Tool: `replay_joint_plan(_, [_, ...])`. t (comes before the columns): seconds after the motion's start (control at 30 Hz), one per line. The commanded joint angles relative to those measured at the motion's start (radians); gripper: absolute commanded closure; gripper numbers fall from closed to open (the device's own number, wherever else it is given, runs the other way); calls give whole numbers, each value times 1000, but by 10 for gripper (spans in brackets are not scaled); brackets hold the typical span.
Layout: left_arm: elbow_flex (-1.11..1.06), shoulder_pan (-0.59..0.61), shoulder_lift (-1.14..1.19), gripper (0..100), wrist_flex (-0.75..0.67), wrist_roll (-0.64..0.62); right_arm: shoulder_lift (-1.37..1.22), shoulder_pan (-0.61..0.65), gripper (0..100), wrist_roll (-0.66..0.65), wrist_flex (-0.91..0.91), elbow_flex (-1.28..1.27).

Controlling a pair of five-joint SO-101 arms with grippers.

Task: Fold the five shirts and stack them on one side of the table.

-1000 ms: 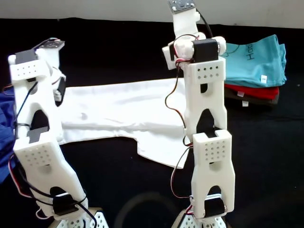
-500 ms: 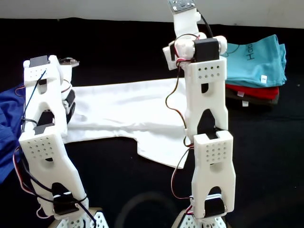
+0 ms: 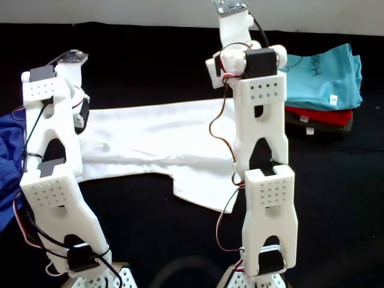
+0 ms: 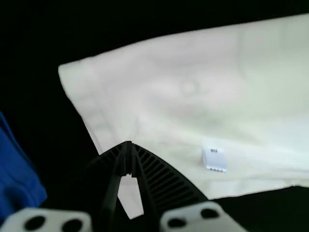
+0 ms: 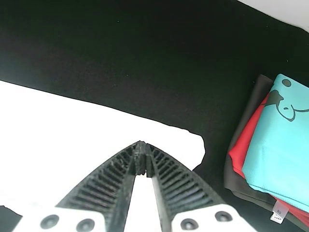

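Note:
A white shirt lies spread flat across the black table. My left gripper is shut, its tips over the shirt's hem edge, near a small tag. The right gripper is shut too, over the white shirt close to its far corner. A stack of folded shirts sits at the back right: teal on top, red under it, a dark one at the bottom. A blue shirt lies crumpled at the table's left edge.
The left arm stands over the white shirt's left end, the right arm over its right end. The folded stack lies just beyond the right gripper. Bare black table stretches behind the shirt and at the front right.
The left arm swung right over the shirt's end, then came back left and a little farther out. The right arm, the white shirt and the stack have not moved.

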State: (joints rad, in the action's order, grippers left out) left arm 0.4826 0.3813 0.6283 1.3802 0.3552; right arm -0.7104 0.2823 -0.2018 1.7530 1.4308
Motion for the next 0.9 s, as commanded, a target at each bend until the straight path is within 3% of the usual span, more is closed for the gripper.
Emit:
replay_joint_plan(0.0, [-2, -31, 35, 991, -74, -12, 67, 7, 993, 5, 12, 1])
replay_joint_plan(0.2, [-2, -65, 102, 991, -58, -14, 67, 7, 993, 5, 12, 1])
replay_joint_plan(0.6, [33, -64, 101, 991, 281, -6, 67, 5, 993, 5, 10, 1])
replay_joint_plan(0.87, [28, -12, 44, 991, 338, -6, 70, 5, 993, 5, 10, 1])
